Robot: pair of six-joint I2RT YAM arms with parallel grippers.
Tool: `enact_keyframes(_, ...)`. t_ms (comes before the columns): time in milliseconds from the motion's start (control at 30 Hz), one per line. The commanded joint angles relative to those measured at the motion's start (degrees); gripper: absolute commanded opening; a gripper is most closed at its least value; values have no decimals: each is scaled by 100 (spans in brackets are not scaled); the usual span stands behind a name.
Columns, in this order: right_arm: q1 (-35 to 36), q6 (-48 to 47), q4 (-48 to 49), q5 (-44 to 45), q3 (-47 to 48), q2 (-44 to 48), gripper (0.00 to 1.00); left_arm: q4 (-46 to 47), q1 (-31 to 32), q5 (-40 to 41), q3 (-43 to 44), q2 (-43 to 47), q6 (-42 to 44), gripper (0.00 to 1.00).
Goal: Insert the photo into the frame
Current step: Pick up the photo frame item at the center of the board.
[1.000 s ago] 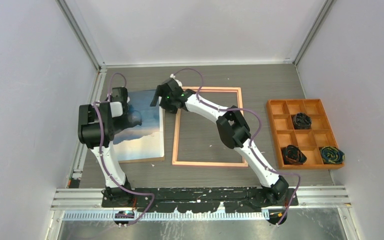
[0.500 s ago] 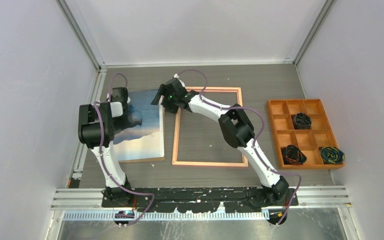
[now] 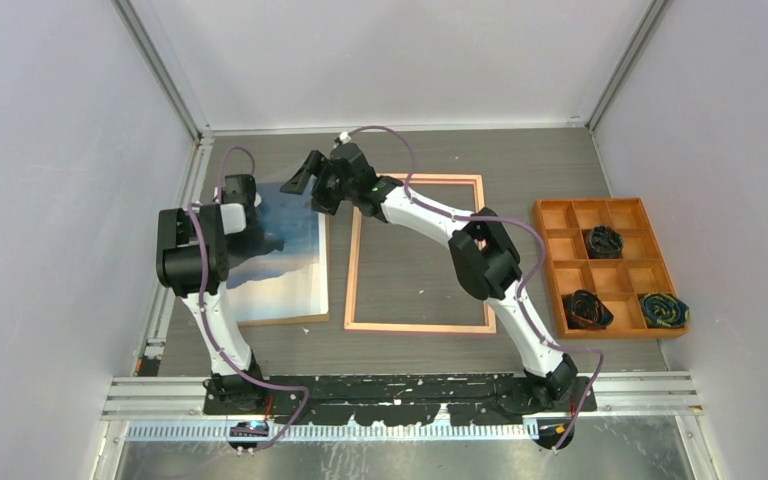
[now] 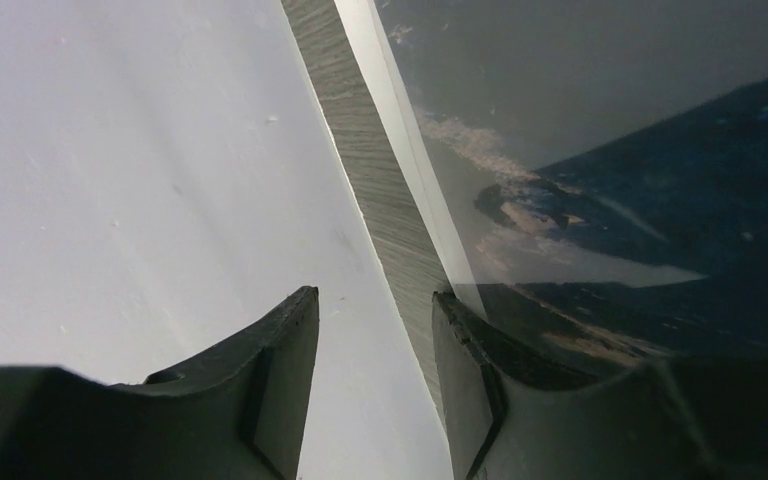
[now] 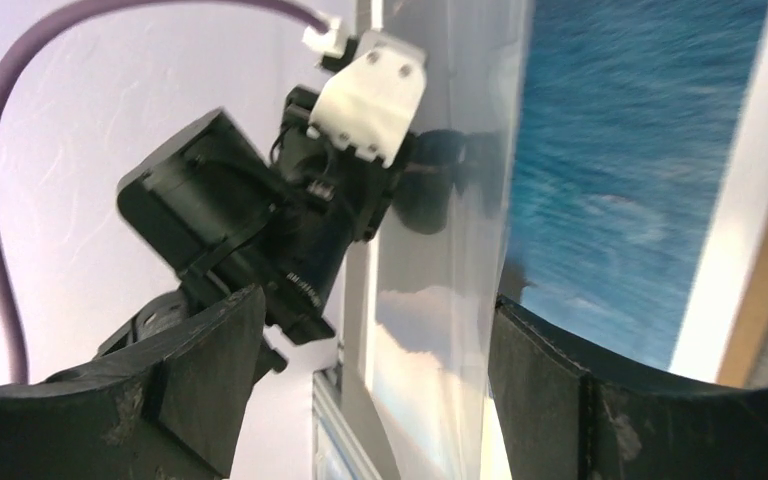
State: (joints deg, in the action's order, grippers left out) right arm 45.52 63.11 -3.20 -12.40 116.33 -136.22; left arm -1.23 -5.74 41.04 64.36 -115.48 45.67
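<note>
Fingers of the right claw (image 5: 375, 305) stand spread wide, pinching nothing, poised over the photo (image 3: 285, 265) at its far corner on the frame's side. Between the two dark pads the wrist view shows a glossy, glare-washed sheet toward the right pad and the left arm against the white wall toward the left one.

The left claw (image 4: 372, 300) sits at the photo's opposite long edge, its jaws partly parted. Its right finger (image 4: 465, 390) overlaps the print's white border. Its left finger (image 4: 280, 380) hangs apart from the border, and a strip of grey wood-grain worktop (image 3: 460, 165) runs through the gap between them. No sheet shows clamped between the two, so this claw grips nothing that can be seen.

The photo lies picture side up beneath both claws, on a brown backing board (image 3: 280, 321). The board's tan edge peeks out on the side toward the right claw's arm and at the near end. The frame (image 3: 420, 327) lies flat just behind the right claw, under that arm's forearm. It is beside the photo but apart from it, and worktop grain shows through its opening. Well off past the right arm's elbow stands an orange compartment tray (image 3: 560, 217) holding three dark bundles (image 3: 603, 240) in separate compartments.
</note>
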Motion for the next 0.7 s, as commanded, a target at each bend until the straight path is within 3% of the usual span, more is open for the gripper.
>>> enact_keyframes(0,147,257,570,-710,46,148,82,-597,112,-1186,-61,-313,-327,49)
enact_keyframes(133,131,200,489,-569,-212,149,75,-673,100,-1215,-17,-310,-347,49)
enact_keyframes(200,126,138,406,-476,-282,186,66,-797,55,-1263,52,-278,-387,49)
enact_keyframes(300,94,-119,121,-368,-308,308,45,-1114,-118,-1368,262,-173,-462,50)
enact_keyframes(333,82,-235,-15,-322,-286,361,33,-1214,-196,-1390,350,-126,-469,50)
enact_keyframes(500,-62,-777,-587,-347,-260,719,3,-1744,-442,-1521,665,367,-398,59)
enact_keyframes(667,-487,-1264,-961,-679,-1065,1621,1,-2492,-432,-1792,1029,919,-533,63)
